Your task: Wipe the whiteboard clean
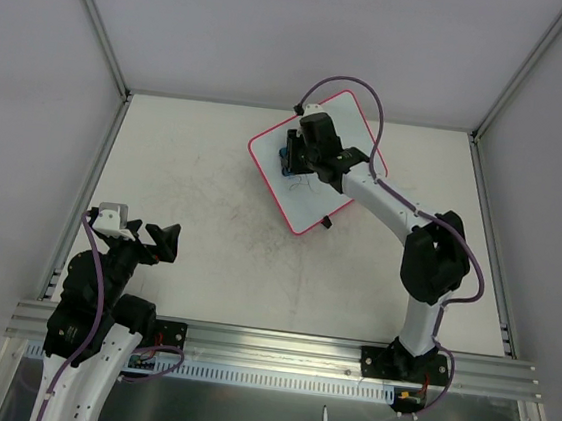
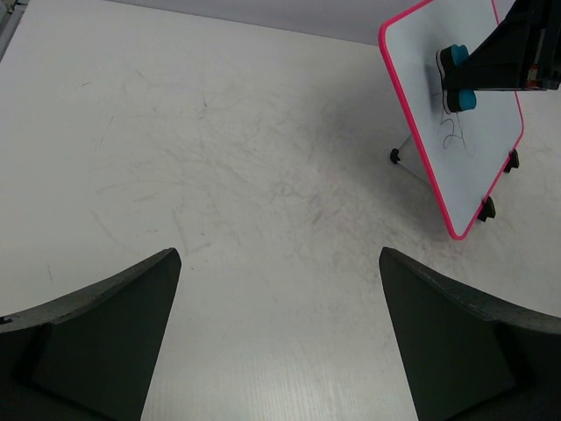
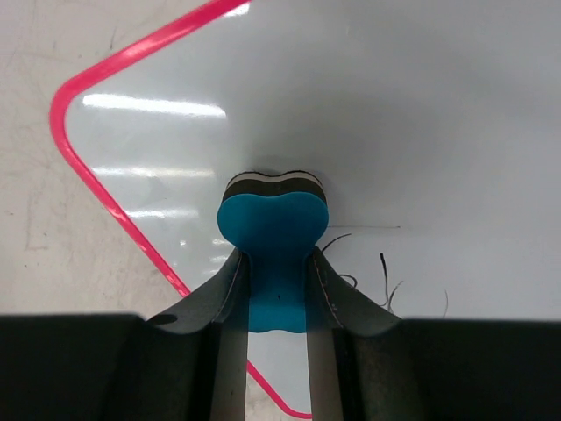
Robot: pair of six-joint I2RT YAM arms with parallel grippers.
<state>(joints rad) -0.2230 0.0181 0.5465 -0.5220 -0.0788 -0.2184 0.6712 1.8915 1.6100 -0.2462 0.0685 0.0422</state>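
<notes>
Whiteboard (image 1: 302, 205) lies askew on the table (image 1: 194, 181), towards the far edge and right of middle. One corner points at the far edge, and the black clips are on the side facing the right edge. In the left wrist view a thin wire leg shows under its near edge. I cannot tell whether the board lies flat or is slightly propped.

Right gripper (image 3: 276, 281) is over the board, fingers clamped on the waist of the blue eraser (image 3: 273, 228). The eraser's felt side is on, or just at, the white surface; contact looks likely but is not certain.

Left gripper (image 1: 153, 235) is near the left near corner of the table, well apart from the board. Its fingers are spread wide and hold nothing.

Progress (judgement): not finished. Thin dark pen scribbles (image 3: 368, 272) sit just beside the eraser, on its near-right side, unwiped. The rest of the visible board, (image 2: 421, 53) included, looks clean, apart from whatever the arm hides.

Left to do: sweep over those scribbles, then check the hidden area.
</notes>
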